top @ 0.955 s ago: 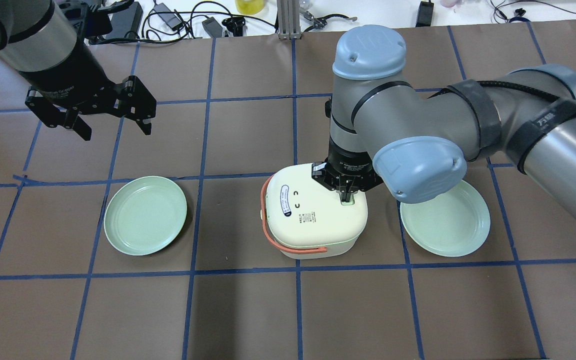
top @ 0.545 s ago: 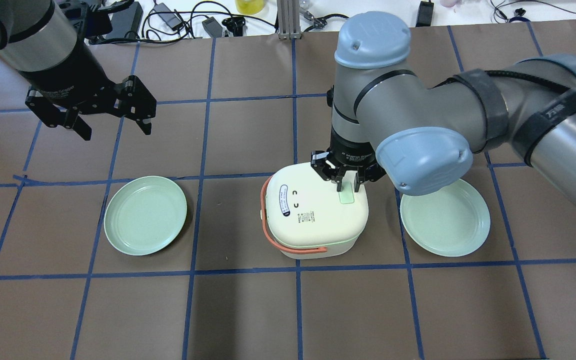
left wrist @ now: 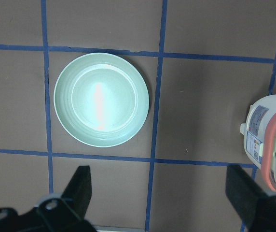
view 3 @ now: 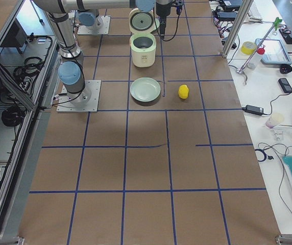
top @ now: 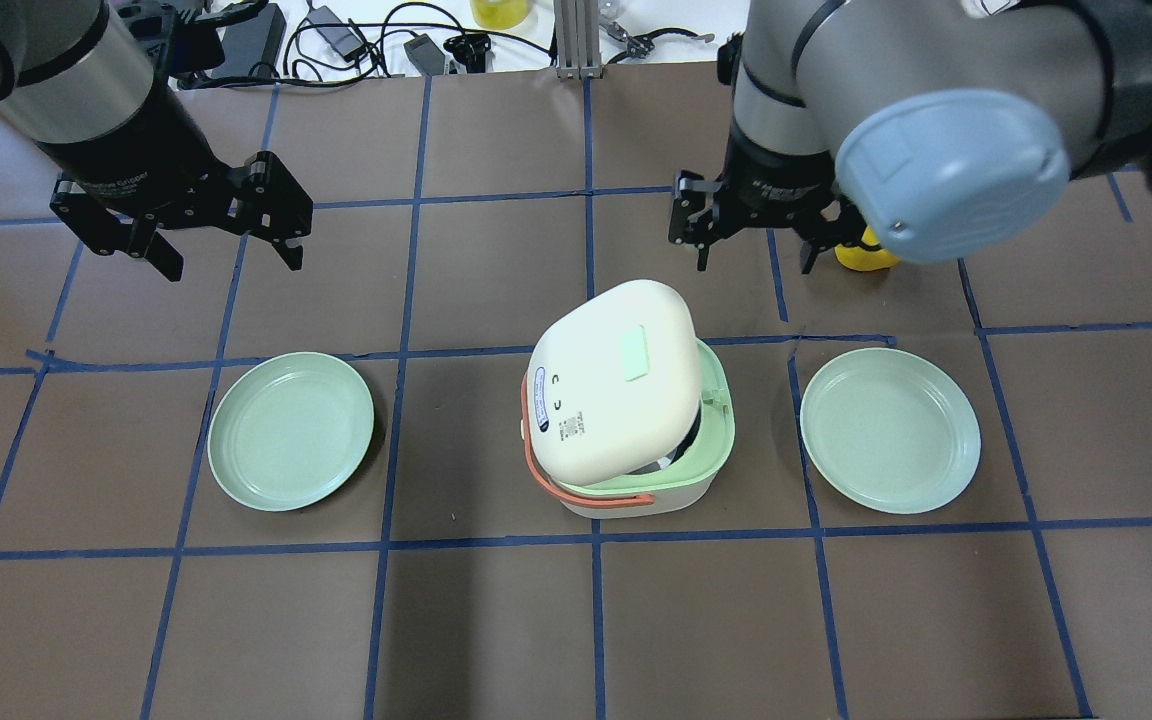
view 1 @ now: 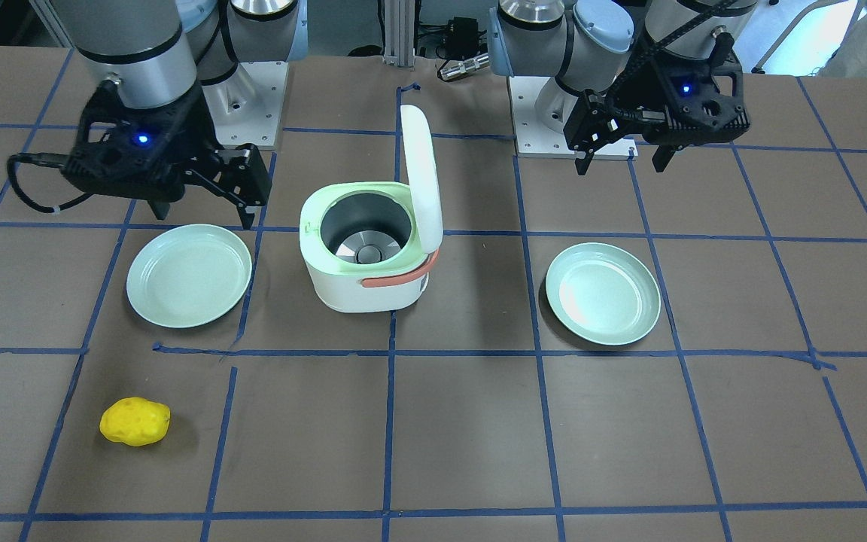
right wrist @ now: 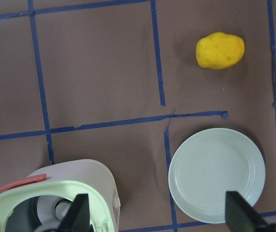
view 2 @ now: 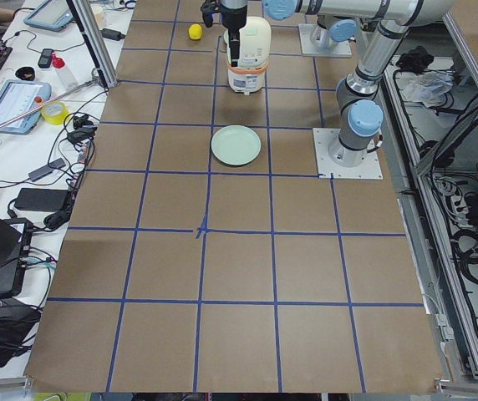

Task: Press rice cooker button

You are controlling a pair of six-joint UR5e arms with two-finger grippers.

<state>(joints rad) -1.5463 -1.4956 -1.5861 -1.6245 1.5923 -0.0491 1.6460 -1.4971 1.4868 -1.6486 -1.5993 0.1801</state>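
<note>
The cream rice cooker (top: 636, 480) stands at the table's middle with its lid (top: 616, 380) swung up; the pale green button (top: 633, 352) shows on the lid. In the front view the lid (view 1: 420, 177) stands upright and the empty inner pot (view 1: 366, 226) shows. My right gripper (top: 754, 250) is open and empty, raised beyond the cooker and apart from it. It also shows in the front view (view 1: 204, 199). My left gripper (top: 233, 250) is open and empty, high over the left side, far from the cooker.
A green plate (top: 291, 430) lies left of the cooker and another green plate (top: 889, 430) right of it. A yellow lumpy object (view 1: 135, 421) lies on the far right part of the table, partly behind my right arm in the overhead view. Cables lie along the far edge.
My right gripper has lifted off the lid's button, moved up and away to the far side, and opened wide. The cooker's lid has sprung open. The left arm has not moved.
</note>
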